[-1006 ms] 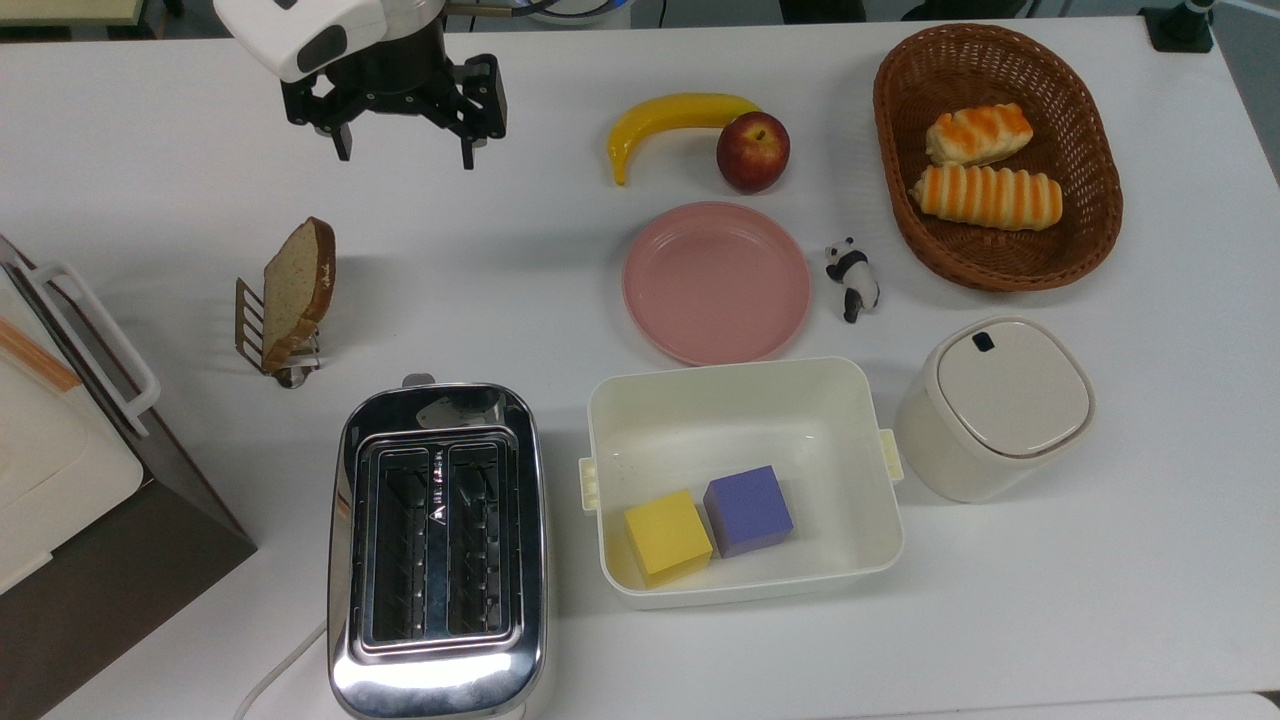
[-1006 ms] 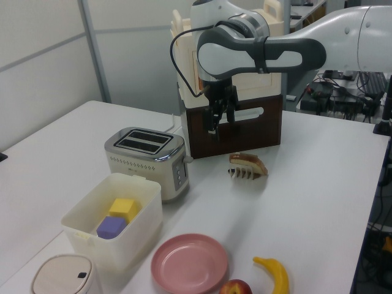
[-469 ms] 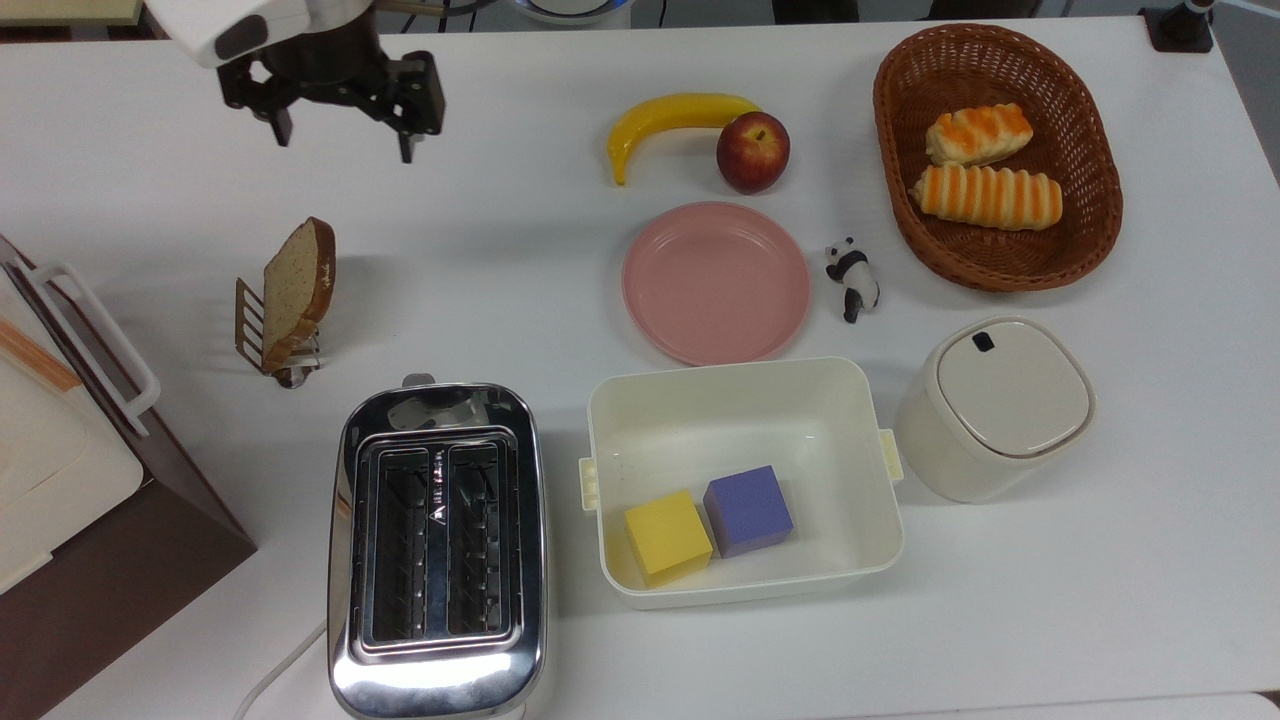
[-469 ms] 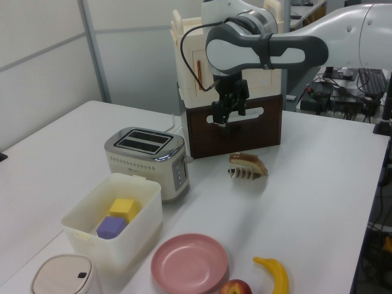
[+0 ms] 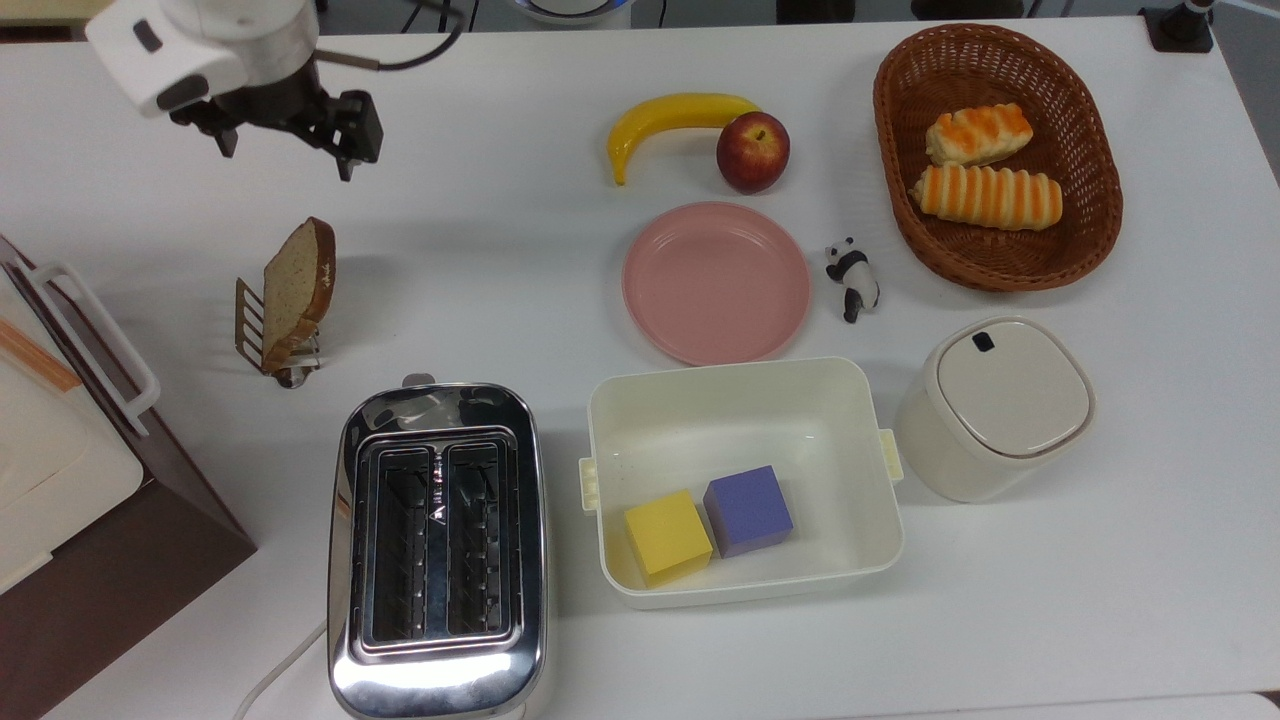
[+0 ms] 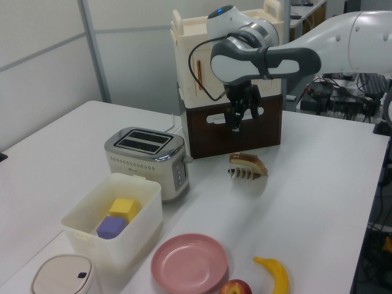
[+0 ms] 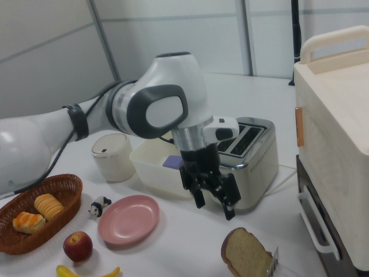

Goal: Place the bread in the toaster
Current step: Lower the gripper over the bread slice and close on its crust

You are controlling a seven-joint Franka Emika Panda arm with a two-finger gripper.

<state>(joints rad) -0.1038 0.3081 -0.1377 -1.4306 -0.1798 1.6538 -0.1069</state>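
Observation:
The bread (image 5: 298, 285) (image 6: 248, 162) (image 7: 247, 254) is a brown slice leaning upright in a small wire rack (image 5: 255, 330) on the white table. The chrome toaster (image 5: 437, 550) (image 6: 147, 156) (image 7: 253, 156) stands below it in the top view, both slots empty. My gripper (image 5: 285, 155) (image 6: 239, 124) (image 7: 214, 208) hangs open and empty in the air. In the top view it sits above the bread; the right view shows it up and to the left of the slice, apart from it.
A large cream and brown box (image 5: 60, 440) fills the top view's left edge. To the toaster's right sits a white bin (image 5: 745, 385) holding a yellow and a purple cube. A pink plate (image 5: 716, 282), banana (image 5: 670, 115), apple (image 5: 752, 150), panda figure (image 5: 852, 278), basket (image 5: 900, 200) of rolls and white canister (image 5: 995, 405) lie further right.
My gripper has travelled toward the top view's left, from above the table's middle-left to a spot over the bread's side. It stays open and empty. Nothing else moved.

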